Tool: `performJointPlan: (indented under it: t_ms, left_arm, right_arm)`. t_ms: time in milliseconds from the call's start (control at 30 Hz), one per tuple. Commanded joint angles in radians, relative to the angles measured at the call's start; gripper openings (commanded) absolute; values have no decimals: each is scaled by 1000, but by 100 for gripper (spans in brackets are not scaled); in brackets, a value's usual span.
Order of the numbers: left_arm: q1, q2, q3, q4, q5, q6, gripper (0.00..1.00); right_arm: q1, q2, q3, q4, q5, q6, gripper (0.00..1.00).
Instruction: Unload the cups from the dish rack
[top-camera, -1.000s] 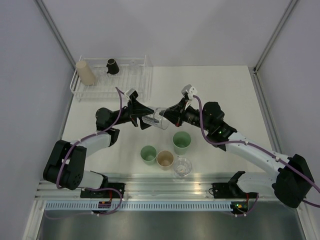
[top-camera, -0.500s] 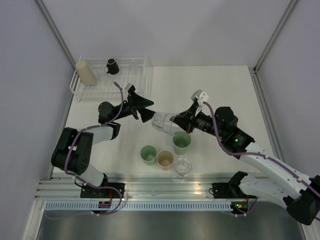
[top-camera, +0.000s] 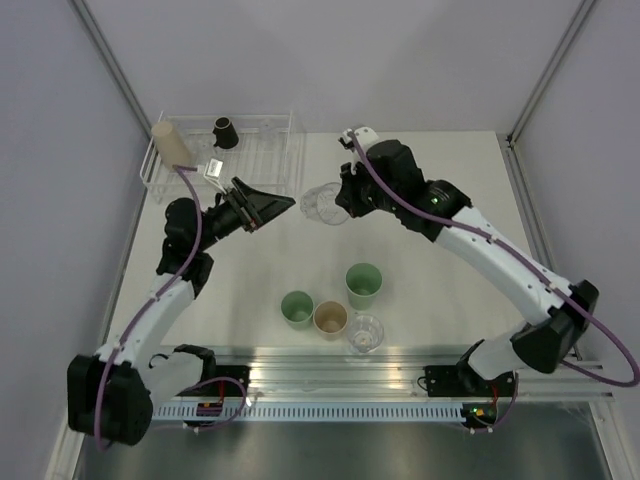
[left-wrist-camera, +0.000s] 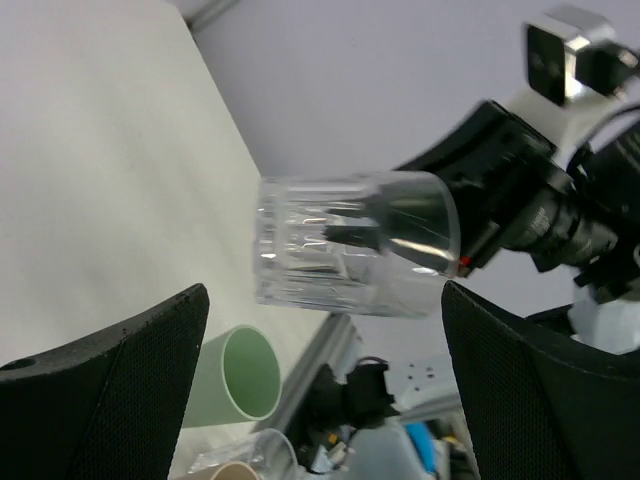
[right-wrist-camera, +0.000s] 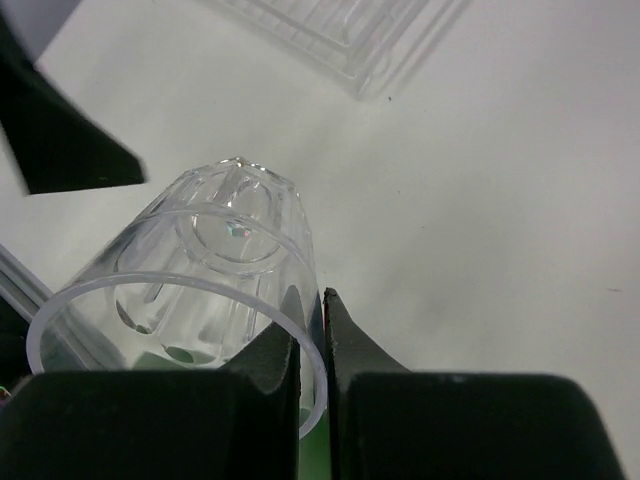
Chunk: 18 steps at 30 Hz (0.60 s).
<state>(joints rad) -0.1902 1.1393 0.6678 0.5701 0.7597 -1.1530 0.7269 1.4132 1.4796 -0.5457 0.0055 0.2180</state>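
Note:
My right gripper (top-camera: 338, 204) is shut on the rim of a clear cup (top-camera: 321, 203), one finger inside it and one outside (right-wrist-camera: 311, 300). The cup (right-wrist-camera: 190, 275) hangs tilted above the table, right of the dish rack (top-camera: 298, 165). My left gripper (top-camera: 275, 213) stands open and empty just left of that cup (left-wrist-camera: 350, 255), not touching it. In the rack a tan cup (top-camera: 172, 146) lies at the left, with a small black cup (top-camera: 227, 132) and a clear cup (top-camera: 268, 131) further right.
Near the table's front stand two mint green cups (top-camera: 363, 283) (top-camera: 297, 308), a tan cup (top-camera: 330, 318) and a clear cup (top-camera: 366, 333). A corner of the rack (right-wrist-camera: 340, 35) shows beyond the held cup.
My left gripper let go of the clear cup, opened wide and drew back left towards the rack. The right gripper carried the cup away from the front cups.

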Motion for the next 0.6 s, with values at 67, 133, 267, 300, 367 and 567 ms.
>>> performJointPlan:
  t_ms: [67, 133, 267, 300, 367, 567]
  left_arm:
    - [-28, -210, 90, -609, -281, 461, 100]
    - [-28, -225, 82, -641, -280, 463, 100]
    - [-31, -276, 43, -667, -284, 449, 100]
    - [-29, -286, 30, -673, -295, 450, 100]
    - [-31, -320, 21, -702, -301, 455, 100]
    - [-31, -388, 23, -765, -346, 490, 100]
  right_arm:
    - [2, 258, 362, -414, 19, -63, 1]
    - [2, 370, 438, -476, 5, -91, 1]
    - [17, 475, 436, -542, 30, -126, 1]
    - [20, 489, 424, -545, 46, -137, 1]
    - [32, 524, 409, -568, 88, -147, 1]
    - [74, 495, 326, -525, 91, -144, 1]
